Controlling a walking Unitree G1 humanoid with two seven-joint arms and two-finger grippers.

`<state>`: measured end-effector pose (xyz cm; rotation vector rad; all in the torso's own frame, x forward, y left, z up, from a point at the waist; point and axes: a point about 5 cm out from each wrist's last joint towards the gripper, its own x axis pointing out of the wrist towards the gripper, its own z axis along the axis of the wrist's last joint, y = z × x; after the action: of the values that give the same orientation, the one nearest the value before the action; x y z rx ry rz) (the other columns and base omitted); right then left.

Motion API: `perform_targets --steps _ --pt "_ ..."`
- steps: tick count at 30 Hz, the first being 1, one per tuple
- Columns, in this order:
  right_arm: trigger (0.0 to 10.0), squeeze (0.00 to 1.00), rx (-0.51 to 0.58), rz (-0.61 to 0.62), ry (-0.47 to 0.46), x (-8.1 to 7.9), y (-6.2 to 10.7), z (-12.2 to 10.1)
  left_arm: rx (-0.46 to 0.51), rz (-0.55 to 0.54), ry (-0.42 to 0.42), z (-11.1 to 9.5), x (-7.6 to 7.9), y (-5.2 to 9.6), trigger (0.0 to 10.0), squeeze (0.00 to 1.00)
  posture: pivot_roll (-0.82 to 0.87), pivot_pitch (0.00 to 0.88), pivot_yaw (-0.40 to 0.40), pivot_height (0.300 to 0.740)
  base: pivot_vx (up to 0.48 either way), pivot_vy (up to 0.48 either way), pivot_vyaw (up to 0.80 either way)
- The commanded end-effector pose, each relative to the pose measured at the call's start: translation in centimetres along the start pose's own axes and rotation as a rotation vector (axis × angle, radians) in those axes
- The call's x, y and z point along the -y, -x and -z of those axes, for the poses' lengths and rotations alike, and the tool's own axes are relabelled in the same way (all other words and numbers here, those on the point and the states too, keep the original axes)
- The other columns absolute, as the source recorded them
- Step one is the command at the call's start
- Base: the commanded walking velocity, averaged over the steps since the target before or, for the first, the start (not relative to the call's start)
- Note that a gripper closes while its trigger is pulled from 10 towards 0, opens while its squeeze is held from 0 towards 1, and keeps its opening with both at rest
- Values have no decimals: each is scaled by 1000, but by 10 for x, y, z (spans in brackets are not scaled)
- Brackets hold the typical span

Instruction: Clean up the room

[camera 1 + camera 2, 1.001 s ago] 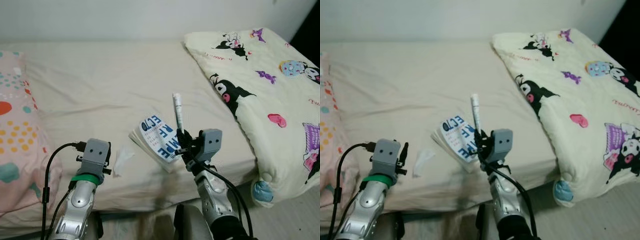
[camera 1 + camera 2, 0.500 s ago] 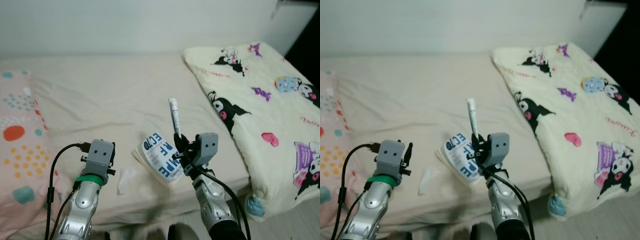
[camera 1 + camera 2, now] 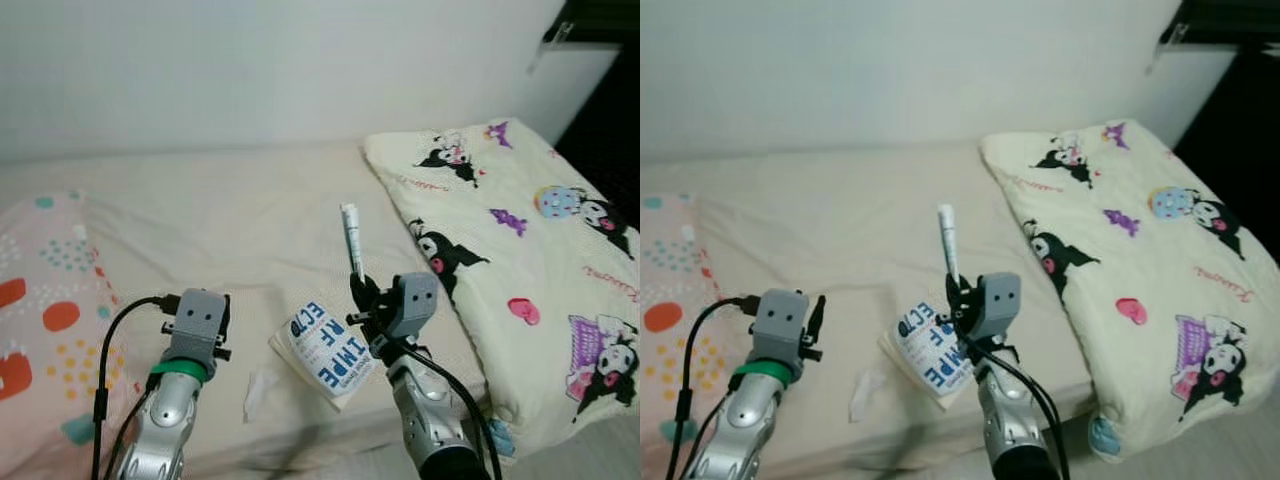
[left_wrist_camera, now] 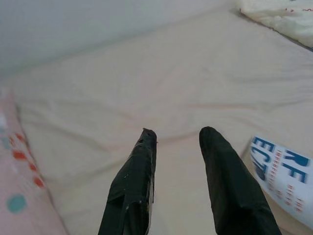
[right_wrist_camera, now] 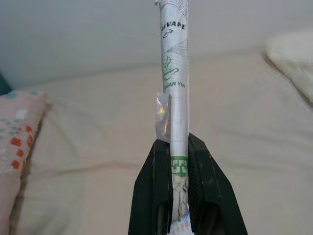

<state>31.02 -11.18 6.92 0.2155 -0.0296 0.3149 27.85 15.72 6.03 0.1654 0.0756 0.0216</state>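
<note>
Above the bed [image 3: 230, 230], your right gripper [image 3: 357, 290] clenches a white wrapped stick [image 3: 351, 240] upright, left gripper [image 4: 176, 137] spread, grasping nothing, booklet [image 3: 333, 352] between.

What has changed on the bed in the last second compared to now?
Mostly the camera: the view has tilted up, so more wall shows and the whole picture shifted. Nothing was taken hold of or let go. The right claw stays shut on the white wrapped stick, held upright above the bed. The left claw stays open and holds nothing. The blue and white packet and the crumpled tissue lie as before.
</note>
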Motion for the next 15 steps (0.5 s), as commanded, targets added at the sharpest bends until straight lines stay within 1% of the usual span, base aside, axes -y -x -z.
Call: perform_targets --steps 1,2,3,4,6,11,15 --pt "10000 0 -79 46 -40 5 8 16 -89 -27 32 19 -5 7 10000 0 35 0 -20 740 0 0 0" --pt "10000 0 -113 73 -29 8 10 21 -121 -56 63 26 -8 8 10000 0 35 0 -20 740 0 0 0" --pt "10000 0 -113 73 -29 8 10 21 -121 -56 63 26 -8 8 10000 0 35 0 -20 740 0 0 0" --pt "10000 0 -145 92 -13 11 13 26 -147 -75 74 33 -11 10 10000 0 31 0 -19 740 0 0 0" --pt "10000 0 -189 114 11 14 18 33 -179 -83 64 41 -11 13 10000 0 28 0 -21 740 0 0 0" --pt "10000 0 -241 109 24 15 26 43 -175 -69 50 41 -6 16 10000 0 29 0 -26 740 0 0 0" --pt "10000 0 -257 94 30 14 28 46 -167 -64 52 40 -3 17 10000 0 29 2 -27 740 0 0 0"
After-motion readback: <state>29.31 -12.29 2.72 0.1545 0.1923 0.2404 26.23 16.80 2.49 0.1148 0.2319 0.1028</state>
